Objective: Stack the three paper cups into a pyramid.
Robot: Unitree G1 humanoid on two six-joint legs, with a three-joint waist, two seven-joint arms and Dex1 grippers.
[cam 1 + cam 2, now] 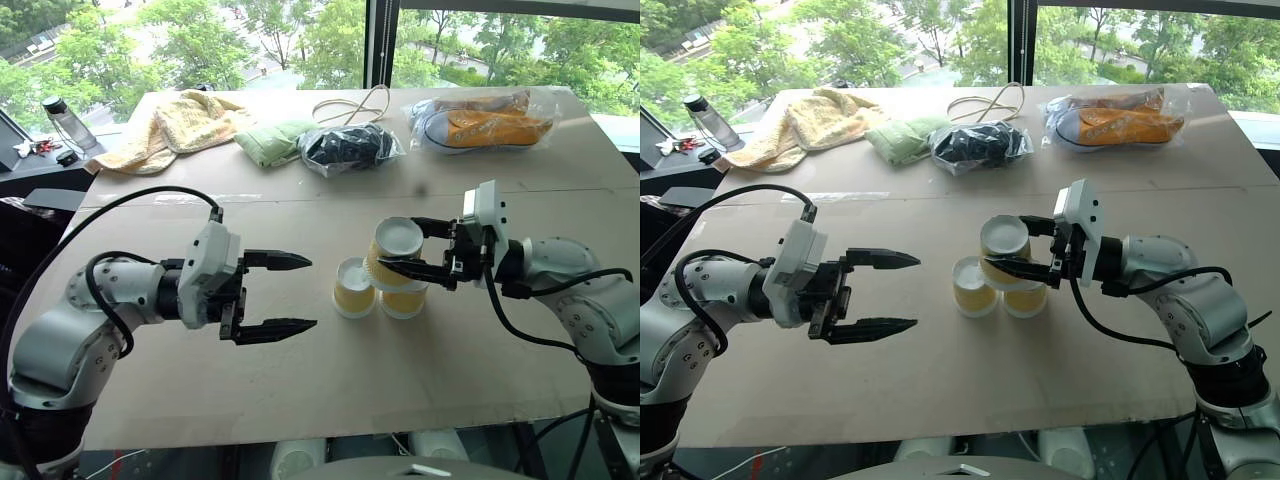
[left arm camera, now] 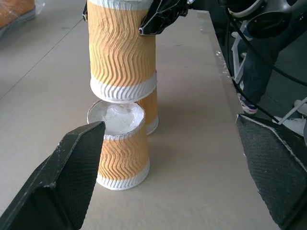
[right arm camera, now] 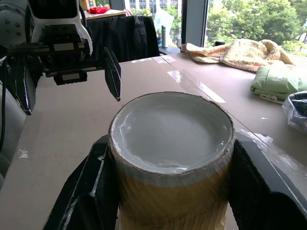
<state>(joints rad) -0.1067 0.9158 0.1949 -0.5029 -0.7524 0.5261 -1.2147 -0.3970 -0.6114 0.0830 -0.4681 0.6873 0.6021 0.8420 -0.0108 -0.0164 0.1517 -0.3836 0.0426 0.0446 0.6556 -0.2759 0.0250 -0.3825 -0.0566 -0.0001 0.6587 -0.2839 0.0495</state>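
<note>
Here the right gripper (image 1: 428, 248) reaches level, clasping the top cup (image 1: 392, 254) over two base cups (image 1: 354, 288); left gripper (image 1: 288, 293) gapes wide.

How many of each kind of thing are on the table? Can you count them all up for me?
Paper cups: 3
Bags with stuff inside: 2
Towels: 2
Cords: 1
Total: 8

A brown worktop (image 1: 300, 390) is carrying two upturned paper cups (image 1: 354, 288) side by side at its middle; a yellow towel (image 1: 175, 125), green cloth (image 1: 268, 140), bagged dark item (image 1: 347, 148), cord (image 1: 352, 104) and bagged orange shoes (image 1: 484, 123) are lying along its far edge.
</note>
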